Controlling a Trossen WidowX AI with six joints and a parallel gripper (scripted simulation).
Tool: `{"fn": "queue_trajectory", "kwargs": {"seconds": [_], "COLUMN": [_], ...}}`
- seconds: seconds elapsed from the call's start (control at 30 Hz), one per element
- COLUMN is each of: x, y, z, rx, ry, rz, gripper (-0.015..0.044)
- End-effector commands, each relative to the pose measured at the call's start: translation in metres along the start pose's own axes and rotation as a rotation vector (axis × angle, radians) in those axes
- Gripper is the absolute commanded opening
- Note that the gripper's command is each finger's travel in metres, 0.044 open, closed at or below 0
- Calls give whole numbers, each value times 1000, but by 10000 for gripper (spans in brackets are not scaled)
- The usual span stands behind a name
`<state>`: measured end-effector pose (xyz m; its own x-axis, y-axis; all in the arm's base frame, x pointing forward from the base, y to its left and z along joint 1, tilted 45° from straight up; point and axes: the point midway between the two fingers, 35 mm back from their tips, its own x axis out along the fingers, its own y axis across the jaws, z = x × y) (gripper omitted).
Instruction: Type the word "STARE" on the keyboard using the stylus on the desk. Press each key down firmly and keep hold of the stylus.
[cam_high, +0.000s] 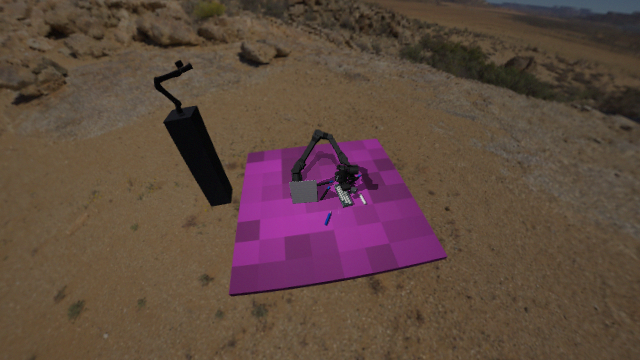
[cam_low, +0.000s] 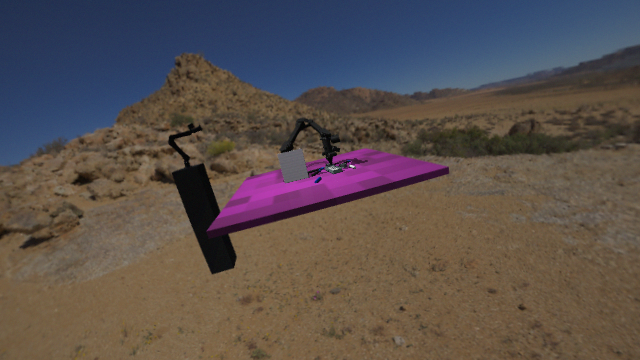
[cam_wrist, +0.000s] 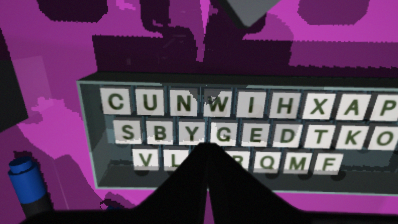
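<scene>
Letters in dark green mark the pale, square-faced keys (cam_wrist: 223, 133): "C U N W I H X A P" along the top visible row, "S B Y G E D T K O" below, then "V L", a covered stretch, and "R Q M F". The keyboard (cam_high: 344, 196) (cam_low: 334, 170) (cam_wrist: 102, 150) has a dark, shallow rectangular casing and lies on the glossy, patchwork magenta bench (cam_high: 300, 270) (cam_low: 350, 195) (cam_wrist: 65, 55). Above it, the black hand (cam_high: 346, 187) (cam_low: 330, 162) (cam_wrist: 207, 150) has its tapered fingertips together, gripping nothing. Several slim cylinders lie around the keyboard; which is the stylus cannot be told.
</scene>
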<state>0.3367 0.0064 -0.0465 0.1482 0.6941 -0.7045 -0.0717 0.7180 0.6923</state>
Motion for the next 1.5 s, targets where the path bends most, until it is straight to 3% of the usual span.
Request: {"fn": "queue_trajectory", "kwargs": {"seconds": [0.0, 0.5, 0.73, 1.23, 1.47], "x": [0, 0, -1, -1, -1], "y": [-36, -39, -105, -104, -77], "z": [-3, -3, -4, -5, -36], "rx": [11, 11, 9, 9, 11], "ry": [2, 2, 1, 1, 3], "rz": [-3, -3, -7, -7, -5], "gripper": [0, 0, 0, 0, 0]}}
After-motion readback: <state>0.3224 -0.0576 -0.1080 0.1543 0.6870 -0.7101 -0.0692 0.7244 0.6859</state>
